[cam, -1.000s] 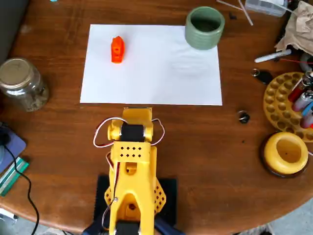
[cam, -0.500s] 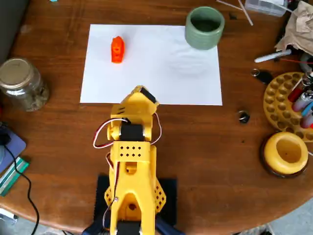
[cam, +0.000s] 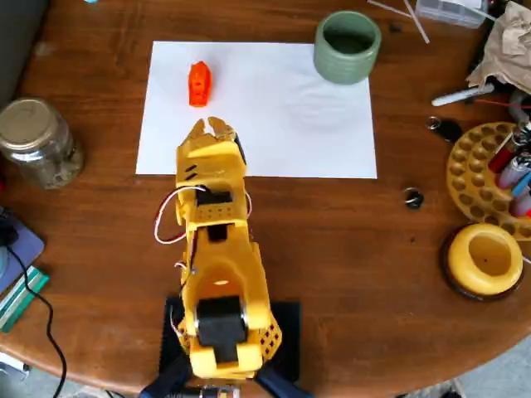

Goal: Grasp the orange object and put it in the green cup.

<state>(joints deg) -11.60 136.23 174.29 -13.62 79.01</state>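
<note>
Glass jar with a metal lid (cam: 37,141) sits way over at the table's 9 o'clock edge, well out of the action. Moving right, the small bright orange plastic block (cam: 199,84) lies on the white paper sheet (cam: 282,124) at about 11 o'clock from the yellow arm (cam: 216,265), still untouched. The gripper (cam: 212,126) is just below it, fingertips over the sheet's near edge; they look close together with only a thin gap, but honestly I can't tell the jaw state for sure from straight above. The pale sage-green ribbed ceramic cup (cam: 347,47) is at the sheet's far right corner, 1 o'clock from the arm, well apart from the block. The yellow round holder (cam: 485,259) is off at 3 o'clock. My worry: if the jaws don't open before it closes in, the tips could just shove the lumpy little block up the paper instead of straddling it. Compared with a second ago, the arm has unfolded and swung forward and a bit left, onto the paper; block and cup haven't budged.
</note>
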